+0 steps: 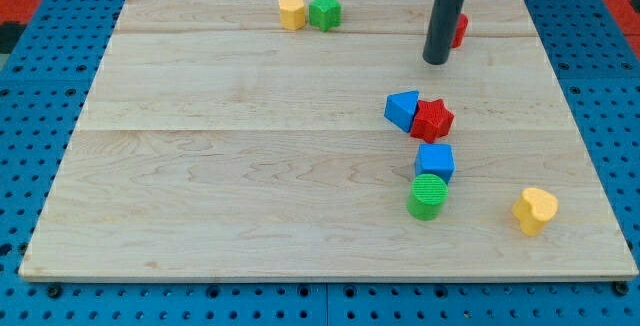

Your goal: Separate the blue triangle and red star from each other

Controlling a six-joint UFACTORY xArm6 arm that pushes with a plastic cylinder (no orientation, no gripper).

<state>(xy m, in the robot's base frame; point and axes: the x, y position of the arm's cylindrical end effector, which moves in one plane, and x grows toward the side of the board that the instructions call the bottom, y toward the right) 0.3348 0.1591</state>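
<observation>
Resting on the wooden board (200, 166), my tip (436, 62) stands near the view's top, well above the blue triangle (402, 109) and the red star (433, 119); these two touch each other, the triangle on the view's left. My tip is a plain rod (it has nothing to open and holds nothing); a red block (460, 29) is partly hidden behind it. Below the star lie a blue cube (435, 161) and a green cylinder (428, 196), touching.

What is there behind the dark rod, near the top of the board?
A red block shows past the rod's right edge, above my tip. The rod covers most of it, so its shape cannot be made out.
</observation>
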